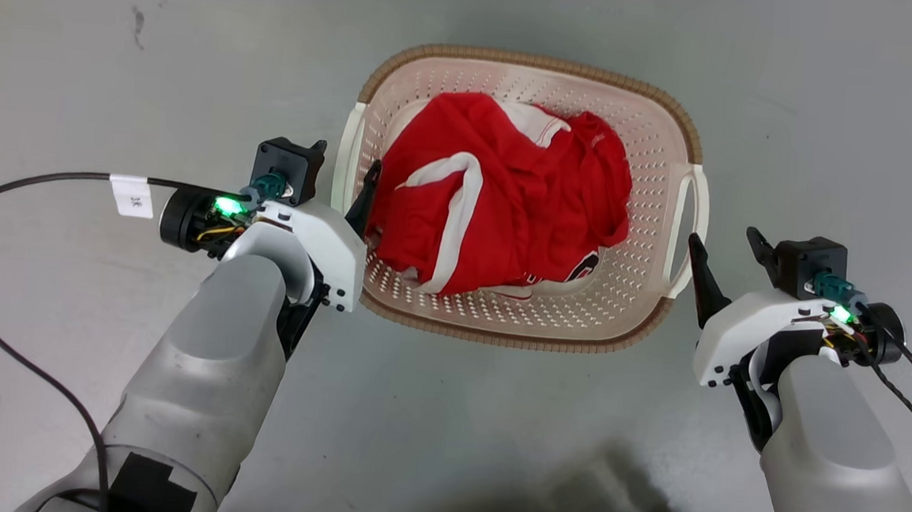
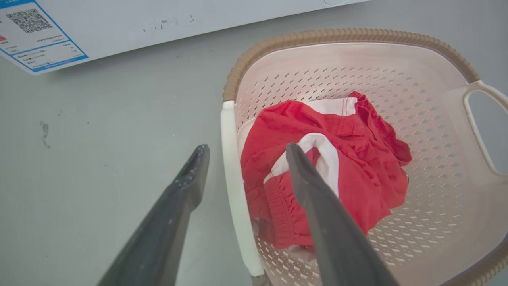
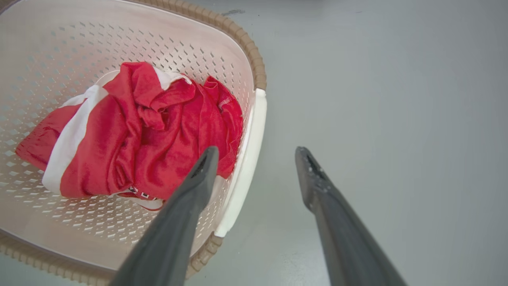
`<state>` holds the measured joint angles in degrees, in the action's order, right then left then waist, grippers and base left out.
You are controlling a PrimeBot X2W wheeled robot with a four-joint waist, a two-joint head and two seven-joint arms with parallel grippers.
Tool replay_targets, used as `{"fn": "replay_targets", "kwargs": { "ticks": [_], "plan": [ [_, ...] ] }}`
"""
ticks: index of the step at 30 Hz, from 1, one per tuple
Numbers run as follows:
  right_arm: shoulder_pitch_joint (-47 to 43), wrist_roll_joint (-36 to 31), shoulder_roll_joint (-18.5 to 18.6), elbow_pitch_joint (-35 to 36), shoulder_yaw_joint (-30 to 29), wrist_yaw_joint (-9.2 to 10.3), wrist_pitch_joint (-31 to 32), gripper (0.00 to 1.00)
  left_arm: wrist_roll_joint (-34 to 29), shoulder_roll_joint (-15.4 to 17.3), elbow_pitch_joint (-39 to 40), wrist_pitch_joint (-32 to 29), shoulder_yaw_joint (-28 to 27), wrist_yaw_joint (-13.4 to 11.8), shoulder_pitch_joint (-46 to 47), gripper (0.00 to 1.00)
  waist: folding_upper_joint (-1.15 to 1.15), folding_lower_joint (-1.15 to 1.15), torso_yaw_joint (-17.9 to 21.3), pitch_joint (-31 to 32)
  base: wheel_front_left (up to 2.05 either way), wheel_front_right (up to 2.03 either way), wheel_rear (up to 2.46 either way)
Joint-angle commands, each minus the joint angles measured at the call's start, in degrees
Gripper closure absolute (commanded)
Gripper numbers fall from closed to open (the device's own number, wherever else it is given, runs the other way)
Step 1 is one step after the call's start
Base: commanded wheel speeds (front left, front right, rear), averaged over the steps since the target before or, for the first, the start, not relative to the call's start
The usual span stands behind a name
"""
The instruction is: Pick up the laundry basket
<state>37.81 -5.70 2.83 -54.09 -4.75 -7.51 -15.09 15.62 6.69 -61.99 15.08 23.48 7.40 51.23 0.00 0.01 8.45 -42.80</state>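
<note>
Right tool [image 3: 256, 150] spread, laundry basket [image 3: 59, 47] handle [image 3: 252, 139] near fingers [image 3: 186, 206]

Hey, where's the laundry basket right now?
Head view centre: the laundry basket sits on the grey floor between the left gripper and the right gripper, holding red-and-white clothing.

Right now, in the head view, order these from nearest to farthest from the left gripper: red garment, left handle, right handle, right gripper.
1. Left handle, straddled by the left gripper.
2. Red garment, inside the laundry basket.
3. Right handle and right gripper, far side: too close to call.
</note>
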Motion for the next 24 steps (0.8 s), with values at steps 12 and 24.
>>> {"fn": "replay_targets", "kwargs": {
  "ticks": [12, 24],
  "plan": [
    [4.4, 3.4, 0.1, -5.5, 4.6, 0.04, -0.1, 0.0, 2.9, 0.7, -2.3, 0.1, 6.2, 0.1, 4.0, 0.0, 0.0, -0.01, -0.2, -5.2, 0.0, 0.0, 0.0],
    [6.1, 5.9, 0.1, -8.0, 8.4, 0.04, -0.1, 0.0, 4.7, 1.4, -3.7, 0.1, 9.5, 0.1, 5.9, 0.0, 0.0, -0.01, 0.1, -7.6, 0.0, 0.0, 0.0]
  ]
}}
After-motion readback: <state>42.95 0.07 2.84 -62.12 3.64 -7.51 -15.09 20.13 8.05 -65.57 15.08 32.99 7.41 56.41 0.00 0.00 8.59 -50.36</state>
